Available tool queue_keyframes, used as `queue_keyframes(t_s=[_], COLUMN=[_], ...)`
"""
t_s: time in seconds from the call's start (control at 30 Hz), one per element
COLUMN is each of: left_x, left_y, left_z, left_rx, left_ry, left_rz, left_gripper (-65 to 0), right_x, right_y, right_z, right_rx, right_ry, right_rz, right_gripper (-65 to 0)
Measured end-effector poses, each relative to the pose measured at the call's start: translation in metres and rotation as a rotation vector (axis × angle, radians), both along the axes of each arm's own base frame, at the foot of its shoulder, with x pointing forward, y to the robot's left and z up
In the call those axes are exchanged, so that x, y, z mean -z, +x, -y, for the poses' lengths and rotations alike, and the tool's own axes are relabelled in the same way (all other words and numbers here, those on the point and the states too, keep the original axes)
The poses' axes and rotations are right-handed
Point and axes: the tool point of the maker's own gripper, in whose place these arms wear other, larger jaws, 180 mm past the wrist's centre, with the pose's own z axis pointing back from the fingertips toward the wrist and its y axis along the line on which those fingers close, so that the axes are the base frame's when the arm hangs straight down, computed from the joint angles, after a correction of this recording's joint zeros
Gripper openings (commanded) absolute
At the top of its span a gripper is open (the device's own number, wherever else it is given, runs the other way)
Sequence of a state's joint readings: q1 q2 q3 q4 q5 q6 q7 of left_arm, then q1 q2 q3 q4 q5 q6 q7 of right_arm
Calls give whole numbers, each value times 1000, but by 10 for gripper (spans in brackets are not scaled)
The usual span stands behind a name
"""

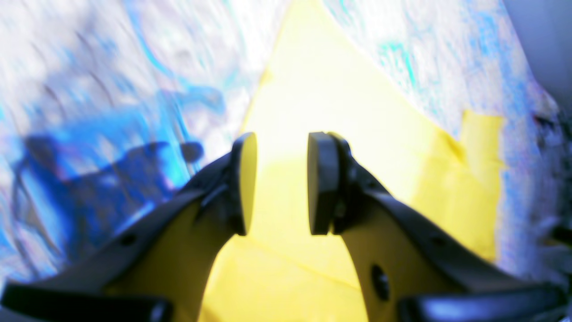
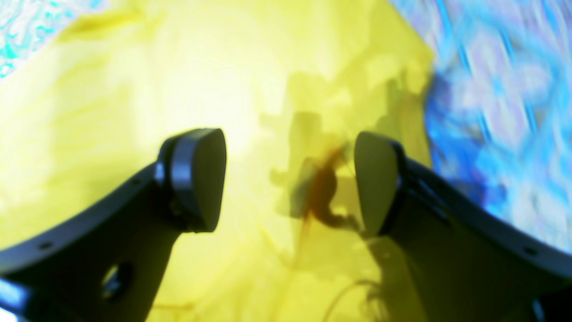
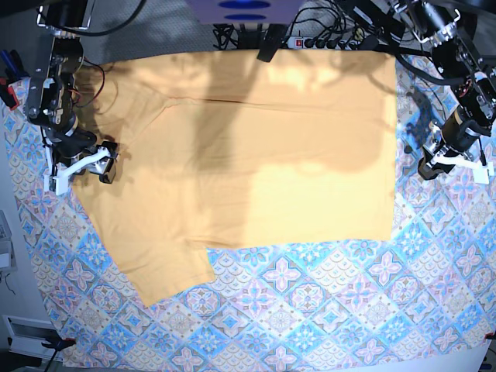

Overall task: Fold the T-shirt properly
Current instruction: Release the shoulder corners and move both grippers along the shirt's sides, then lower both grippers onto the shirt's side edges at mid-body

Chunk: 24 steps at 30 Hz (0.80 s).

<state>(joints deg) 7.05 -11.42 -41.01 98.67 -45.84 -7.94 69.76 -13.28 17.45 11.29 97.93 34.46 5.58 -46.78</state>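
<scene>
The T-shirt (image 3: pixel 271 155), pale orange, lies spread flat on the table, with one sleeve (image 3: pixel 159 275) reaching toward the front left. At the shirt's left edge my right gripper (image 3: pixel 107 164) hangs open. In the right wrist view its jaws (image 2: pixel 290 152) stand wide apart over the T-shirt (image 2: pixel 134 89), and a small dark loop mark (image 2: pixel 321 188) lies between them. My left gripper (image 3: pixel 428 167) is just off the shirt's right edge, over the tablecloth. In the left wrist view it (image 1: pixel 281 152) is open and empty, with the T-shirt (image 1: pixel 313 89) below and beyond it.
A blue-and-pink tile-patterned tablecloth (image 3: pixel 310 310) covers the table and shows in front of and beside the shirt. A power strip with cables (image 3: pixel 325 43) is at the left edge. Both arms' bases stand at the back corners.
</scene>
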Motion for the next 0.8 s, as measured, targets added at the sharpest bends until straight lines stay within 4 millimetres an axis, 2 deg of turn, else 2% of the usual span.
queue_keyframes(t_s=[0.13,0.3,0.47,0.8], left_x=[-11,16,24,51], left_y=[24,49,73,120], left_z=[-8,0,-14,-5], left_rx=[-12,36,5,42], left_ry=[58,25,40,98], left_rz=[21,-57,-31,-24], left_gripper=[-469,-469,-469,-469], right_x=[-4,-4,-1,2], right_y=[13,20,19,18], right_z=[-8,-14,-17,-16], right_rx=[-40,-79,-87,-85], right_ry=[-44,-108,-104,-105], right_rz=[9,10,3,-5], right_gripper=[-221,-221,-221,-221])
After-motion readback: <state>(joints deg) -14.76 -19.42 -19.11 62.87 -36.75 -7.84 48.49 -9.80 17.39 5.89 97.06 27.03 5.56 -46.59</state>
